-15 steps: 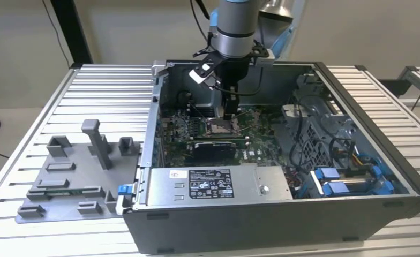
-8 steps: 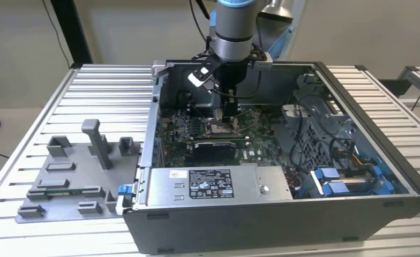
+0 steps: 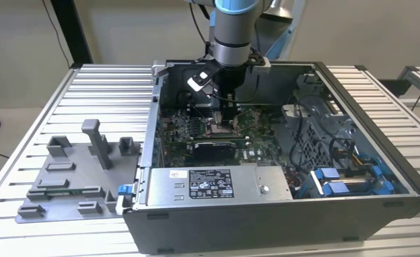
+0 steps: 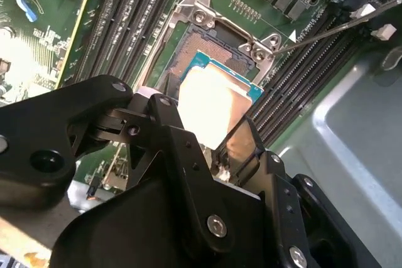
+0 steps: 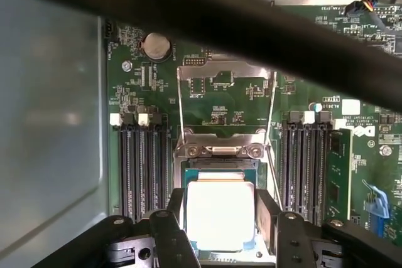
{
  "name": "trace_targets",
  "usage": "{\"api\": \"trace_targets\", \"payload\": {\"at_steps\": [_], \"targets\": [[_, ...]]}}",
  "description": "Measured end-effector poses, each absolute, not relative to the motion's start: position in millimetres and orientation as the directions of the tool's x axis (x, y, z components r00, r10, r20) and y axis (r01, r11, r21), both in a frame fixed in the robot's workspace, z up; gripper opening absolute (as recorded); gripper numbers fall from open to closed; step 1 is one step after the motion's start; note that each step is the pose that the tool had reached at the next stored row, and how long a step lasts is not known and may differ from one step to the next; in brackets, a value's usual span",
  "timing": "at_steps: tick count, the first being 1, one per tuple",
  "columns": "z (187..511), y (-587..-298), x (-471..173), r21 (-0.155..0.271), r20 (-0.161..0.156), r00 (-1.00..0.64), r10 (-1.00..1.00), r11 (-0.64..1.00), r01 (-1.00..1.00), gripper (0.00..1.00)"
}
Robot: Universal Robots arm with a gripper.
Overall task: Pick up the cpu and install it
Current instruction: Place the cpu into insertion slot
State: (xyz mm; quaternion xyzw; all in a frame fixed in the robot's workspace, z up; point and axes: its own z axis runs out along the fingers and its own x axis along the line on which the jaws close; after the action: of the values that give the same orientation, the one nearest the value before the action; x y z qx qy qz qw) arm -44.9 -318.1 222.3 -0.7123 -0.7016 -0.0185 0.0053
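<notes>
**Inside the open computer case: cpu clamped at the socket**

From the exterior view, one computer case (image 3: 267, 225) is seen lying open on a slatted table (image 3: 103, 96). A motherboard (image 3: 174, 134), one labelled power supply (image 3: 210, 184) and two blue drive caddies (image 3: 346, 182) are housed in it. The gripper (image 3: 229, 116) is lowered into the case, and what lies under its tips is hidden by the arm. One grey tray (image 3: 56, 211) with upright posts is set just beside the case, at the exterior view's left.

In the second wrist view, the cpu (image 4: 210, 108) is gripped by two opposite edges between the two fingers (image 4: 245, 145), at the socket (image 4: 207, 26). Its metal top shines too brightly for markings to be made out.

In the first wrist view, the cpu is framed by the socket and flanked by two banks of memory slots (image 5: 143, 167). One coin cell (image 5: 156, 46) is seen. Whether the cpu is fully seated cannot be told. A dark band (image 5: 251, 23) across the board cannot be identified.
</notes>
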Motion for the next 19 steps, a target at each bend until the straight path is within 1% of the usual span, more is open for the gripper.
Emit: {"api": "trace_targets", "payload": {"at_steps": [19], "targets": [[213.9,-318.0,-45.3,0.014,0.034,0.015,0.999,-0.015,1.000,0.00]]}}
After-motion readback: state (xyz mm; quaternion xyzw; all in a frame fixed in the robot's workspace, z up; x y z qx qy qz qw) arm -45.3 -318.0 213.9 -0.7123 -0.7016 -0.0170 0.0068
